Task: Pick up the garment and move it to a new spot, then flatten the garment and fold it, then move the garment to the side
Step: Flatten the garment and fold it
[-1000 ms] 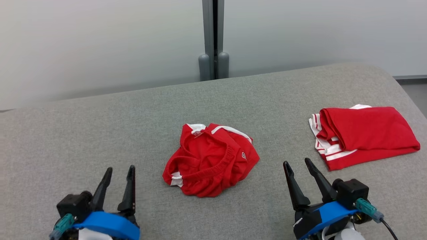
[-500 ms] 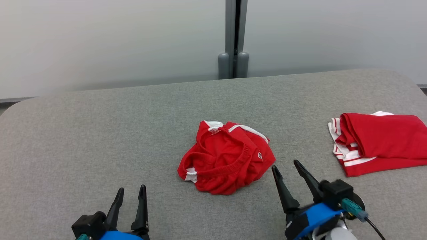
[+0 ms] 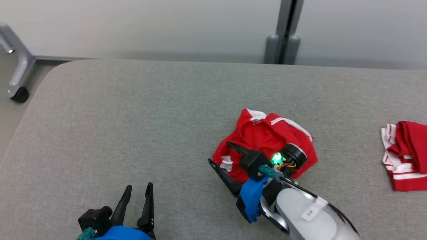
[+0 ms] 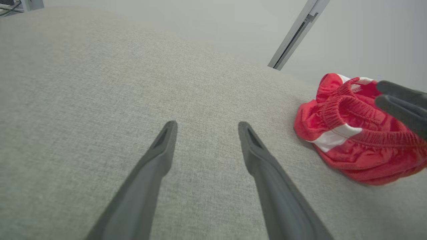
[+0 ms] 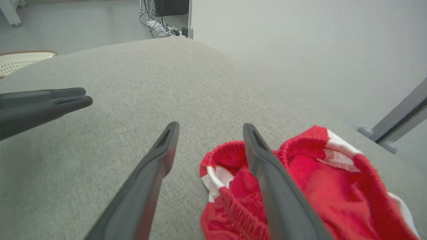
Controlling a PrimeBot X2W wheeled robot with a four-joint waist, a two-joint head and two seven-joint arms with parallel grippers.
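Over the red garment (image 3: 263, 133), right end effector (image 3: 219, 152) gapes, perhaps touching.

Light is bright, even and diffuse, with no glare. A faint soft shadow lies under the red garment (image 4: 350, 156) on the worktop (image 4: 100, 83). A green indicator light (image 3: 276, 158) glows in the head view. Both wrist views bow at the edges. The right claw (image 4: 378, 94) is blurred at the frame edge, and the garment's near folds are soft in the right wrist view.
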